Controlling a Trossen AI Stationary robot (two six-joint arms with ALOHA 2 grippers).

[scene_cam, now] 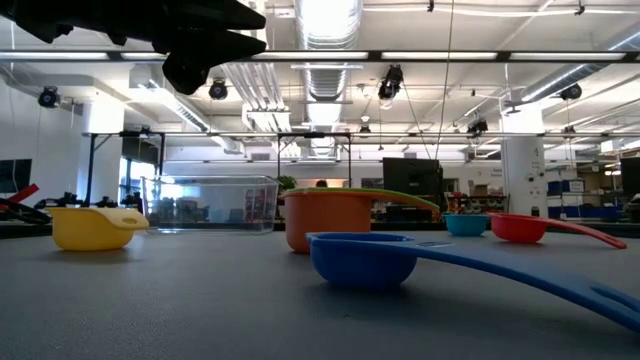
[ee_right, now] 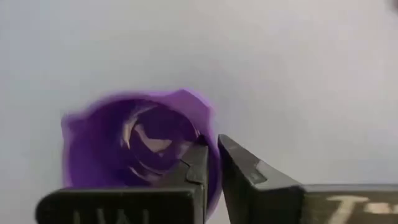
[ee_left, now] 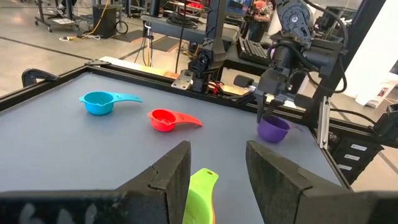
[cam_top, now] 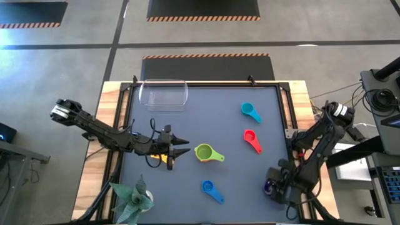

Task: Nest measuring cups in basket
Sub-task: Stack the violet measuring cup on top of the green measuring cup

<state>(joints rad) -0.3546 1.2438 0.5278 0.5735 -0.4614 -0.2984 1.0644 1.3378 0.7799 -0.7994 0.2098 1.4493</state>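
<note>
Right gripper pinched purple cup rim at tabletop near right corner; left gripper agape beside green cup, orange beneath; basket far left, empty

- Basket: clear tub, empty, table's 11 o'clock corner.
- Green cup: centre, handle toward 3 o'clock; an orange cup nests under it.
- Teal cup: 1 o'clock.
- Red cup: 3 o'clock.
- Blue cup: 6 o'clock.
- Yellow cup: 9 o'clock of green.
- Purple cup: 4 o'clock edge, upright.
</note>
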